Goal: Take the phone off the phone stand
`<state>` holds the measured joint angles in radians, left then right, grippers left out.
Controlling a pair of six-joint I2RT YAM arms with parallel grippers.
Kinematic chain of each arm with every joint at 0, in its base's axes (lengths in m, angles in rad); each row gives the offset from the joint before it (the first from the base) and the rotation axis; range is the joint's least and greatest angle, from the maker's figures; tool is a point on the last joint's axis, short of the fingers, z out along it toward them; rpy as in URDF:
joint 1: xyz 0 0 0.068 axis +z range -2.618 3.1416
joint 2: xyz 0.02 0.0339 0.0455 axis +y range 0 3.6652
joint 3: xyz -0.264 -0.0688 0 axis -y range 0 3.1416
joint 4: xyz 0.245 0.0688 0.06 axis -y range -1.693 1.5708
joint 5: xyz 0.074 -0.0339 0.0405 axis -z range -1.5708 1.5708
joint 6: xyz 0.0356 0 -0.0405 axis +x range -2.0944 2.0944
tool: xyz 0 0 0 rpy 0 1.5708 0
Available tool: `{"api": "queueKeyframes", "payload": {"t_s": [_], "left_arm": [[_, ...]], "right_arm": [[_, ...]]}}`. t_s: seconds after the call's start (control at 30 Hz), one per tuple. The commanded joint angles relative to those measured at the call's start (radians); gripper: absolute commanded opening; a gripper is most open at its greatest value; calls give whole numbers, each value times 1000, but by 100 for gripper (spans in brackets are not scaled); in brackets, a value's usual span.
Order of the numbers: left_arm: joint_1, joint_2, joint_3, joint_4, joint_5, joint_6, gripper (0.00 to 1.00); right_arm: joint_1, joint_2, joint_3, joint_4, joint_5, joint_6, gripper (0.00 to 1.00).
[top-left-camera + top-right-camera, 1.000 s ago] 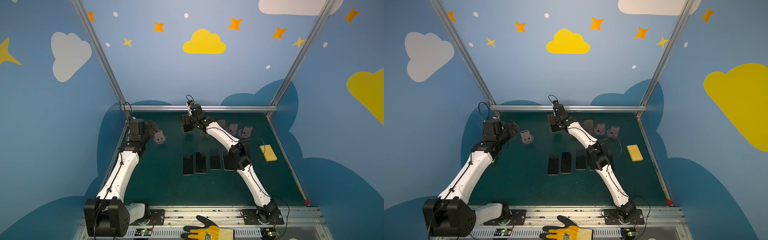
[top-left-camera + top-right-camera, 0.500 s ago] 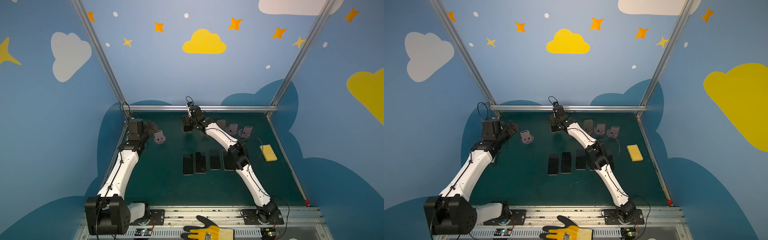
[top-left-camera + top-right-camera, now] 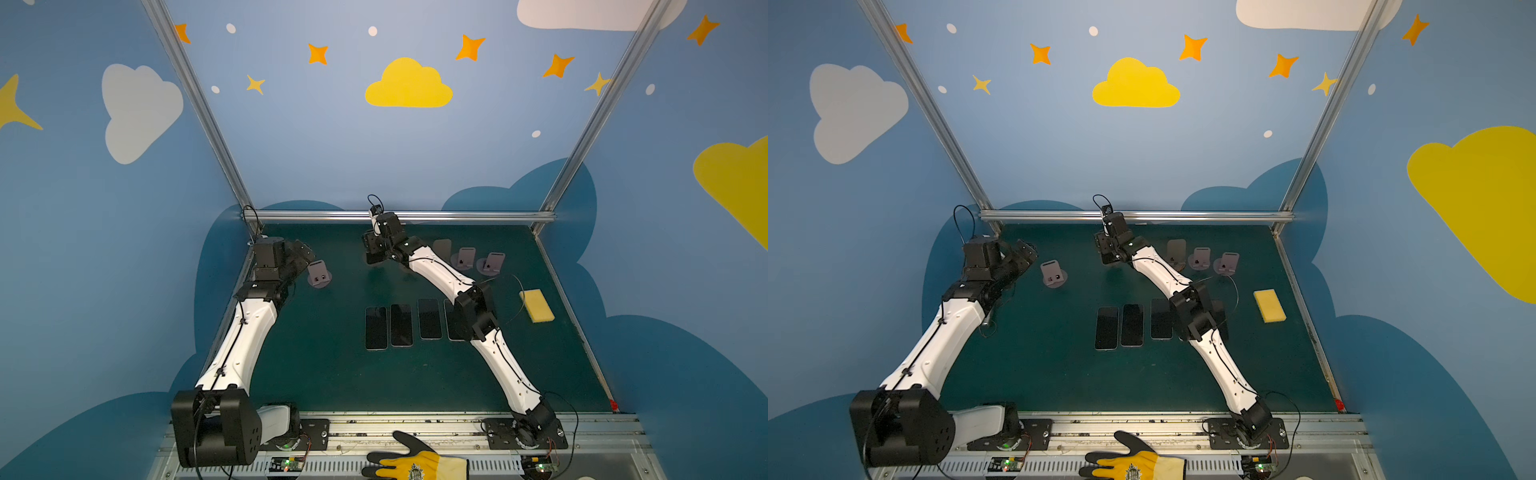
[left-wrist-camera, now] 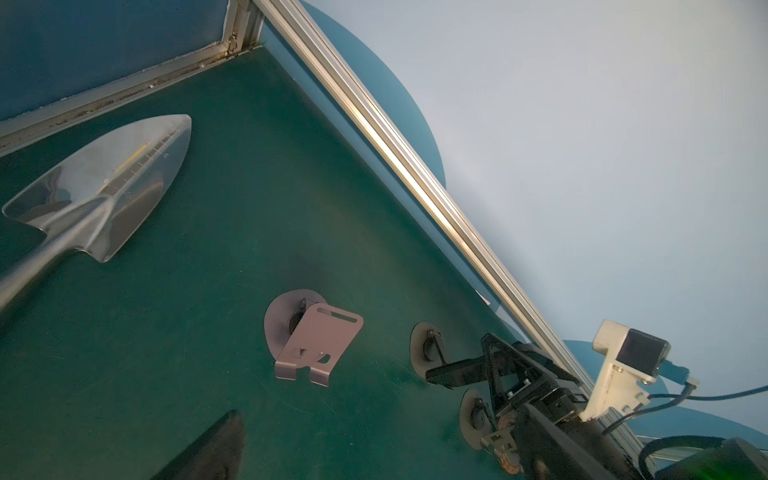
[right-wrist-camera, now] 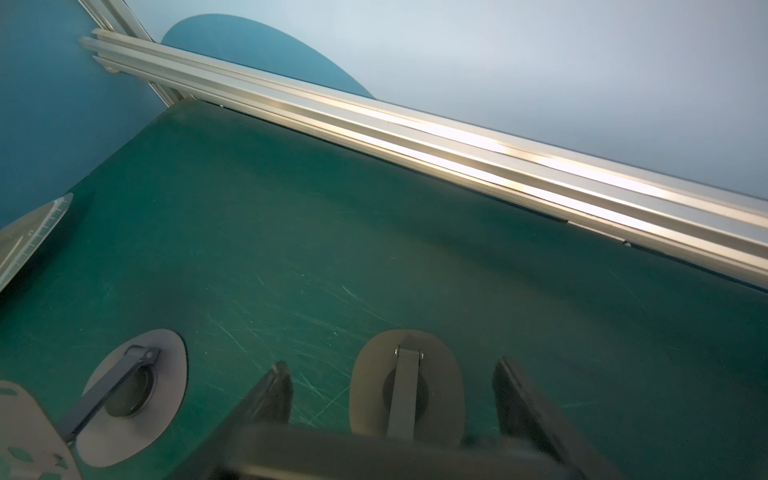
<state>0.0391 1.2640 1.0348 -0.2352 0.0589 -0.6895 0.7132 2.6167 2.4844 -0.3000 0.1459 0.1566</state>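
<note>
At the back middle of the table my right gripper (image 3: 375,249) (image 3: 1106,249) is shut on the dark phone (image 4: 455,370). In the right wrist view the phone (image 5: 374,453) is a blurred dark bar spanning the two fingers (image 5: 276,384), with the phone stand (image 5: 405,390) showing its round base and arm just behind. In both top views that stand is mostly hidden by the gripper. My left gripper (image 3: 305,251) (image 3: 1025,253) stands open at the back left with nothing in it, beside an empty grey stand (image 3: 319,274) (image 4: 316,340).
Three more stands (image 3: 465,257) line the back right. Several dark phones (image 3: 388,326) lie flat in a row mid-table, one partly under my right arm. A yellow sponge (image 3: 536,305) lies at right and a metal trowel (image 4: 104,187) at back left. The back rail (image 3: 399,216) is close.
My right gripper's jaws have narrowed from wide open onto the phone, and the gripper has shifted slightly left and toward the front. The left arm has barely moved.
</note>
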Motion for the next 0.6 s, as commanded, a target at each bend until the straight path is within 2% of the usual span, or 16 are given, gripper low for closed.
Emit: {"api": "queueKeyframes", "payload": {"t_s": [0.0, 0.57], "left_arm": [[4, 8, -5, 11, 2, -1, 100], [4, 19, -7, 5, -14, 1, 100]], "right_arm": [[10, -104, -20, 32, 29, -13, 61], [55, -282, -204, 68, 90, -52, 58]]}}
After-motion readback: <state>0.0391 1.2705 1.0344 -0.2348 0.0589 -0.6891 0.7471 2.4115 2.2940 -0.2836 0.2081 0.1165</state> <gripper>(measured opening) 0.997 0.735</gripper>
